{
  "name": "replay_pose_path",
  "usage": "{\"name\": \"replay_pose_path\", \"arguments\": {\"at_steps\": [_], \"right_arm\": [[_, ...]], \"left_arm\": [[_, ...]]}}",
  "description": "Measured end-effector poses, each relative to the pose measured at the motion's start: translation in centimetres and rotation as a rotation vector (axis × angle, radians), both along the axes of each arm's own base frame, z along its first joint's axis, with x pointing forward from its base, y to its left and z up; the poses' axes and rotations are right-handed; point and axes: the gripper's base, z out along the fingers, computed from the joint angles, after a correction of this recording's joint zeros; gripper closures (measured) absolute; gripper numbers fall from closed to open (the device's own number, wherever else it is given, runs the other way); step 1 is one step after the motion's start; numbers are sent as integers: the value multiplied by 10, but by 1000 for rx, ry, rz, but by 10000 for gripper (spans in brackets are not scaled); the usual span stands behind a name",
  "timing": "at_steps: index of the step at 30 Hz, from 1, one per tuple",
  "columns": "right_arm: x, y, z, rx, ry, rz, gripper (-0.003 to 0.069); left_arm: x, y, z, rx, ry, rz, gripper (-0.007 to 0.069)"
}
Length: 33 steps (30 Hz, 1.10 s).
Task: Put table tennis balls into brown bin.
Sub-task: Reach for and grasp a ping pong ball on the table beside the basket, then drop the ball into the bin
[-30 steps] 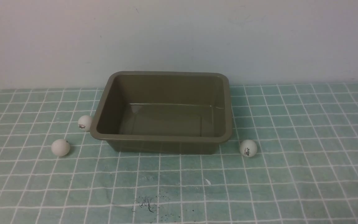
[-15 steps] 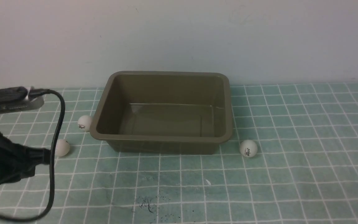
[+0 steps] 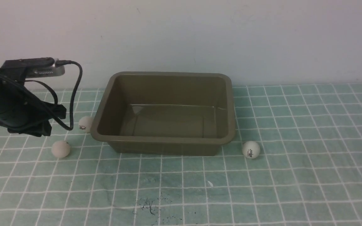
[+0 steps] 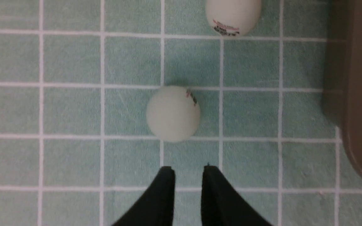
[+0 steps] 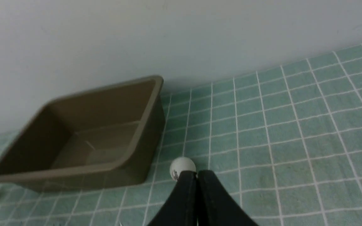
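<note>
3 table tennis balls (image 3: 61, 149) lay outside brown bin (image 3: 163, 138). Left gripper (image 4: 188, 168): slightly parted over 1, for pickup. Right gripper (image 5: 196, 172): pressed together.

The counter (image 3: 309, 163) is covered by a teal cloth (image 3: 294, 194) ruled in white squares. The brown bin (image 3: 165, 147) is set upright on the cloth, towards the back. One table tennis ball (image 3: 85, 123) is seen just beside the bin's left front corner. A second ball (image 3: 60, 149) is laid nearer the front and further left, apart from the first. A third ball (image 3: 251, 149) is found near the bin's right front corner. Dark scribbled marks (image 3: 148, 205) and a small white fleck (image 3: 210, 183) are seen on the cloth in front of the bin.
</note>
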Motion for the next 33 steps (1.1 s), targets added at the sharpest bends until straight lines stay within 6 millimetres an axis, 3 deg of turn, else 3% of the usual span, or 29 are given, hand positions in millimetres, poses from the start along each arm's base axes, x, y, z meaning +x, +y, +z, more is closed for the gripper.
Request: {"name": "replay_pose_path", "arguments": {"at_steps": [3,6,9,11,12,15,16,17,20,24,26,28,30,32,33], "right_arm": [[23,1,9,-58,80,36,666],[44,2,16,-89,142,62,649],[67,4,20,-103,221,90,606],[81,5,21,-106,270,104,568],[97,5,18,-111,323,118,515],[120,6,13,-144,370,146,429],[128,7,9,-161,387,163,384],[136,9,5,-175,407,180,354],[154,15,-7,-212,444,226,268],[182,36,-31,-262,489,308,183],[199,49,-44,-281,510,342,157],[217,62,-58,-292,535,368,143],[234,74,-69,-301,548,393,139],[251,87,-84,-310,576,419,137],[252,88,-86,-310,579,421,137]], "left_arm": [[19,2,-24,7,2,-1,319],[31,3,-46,11,10,0,192],[39,4,-68,13,21,6,114],[41,5,-81,12,38,11,101],[43,5,-89,9,52,19,110],[43,5,-95,9,68,22,203],[44,5,-94,9,68,23,271],[45,5,-92,10,74,19,292],[48,5,-81,11,83,11,281],[55,-1,-33,-15,18,4,281],[58,-17,-1,-53,-57,-37,281],[59,-39,18,-89,-109,-111,281],[59,-65,25,-104,-141,-212,281],[58,-92,18,-115,-133,-318,281],[58,-95,17,-117,-133,-324,281]]}}
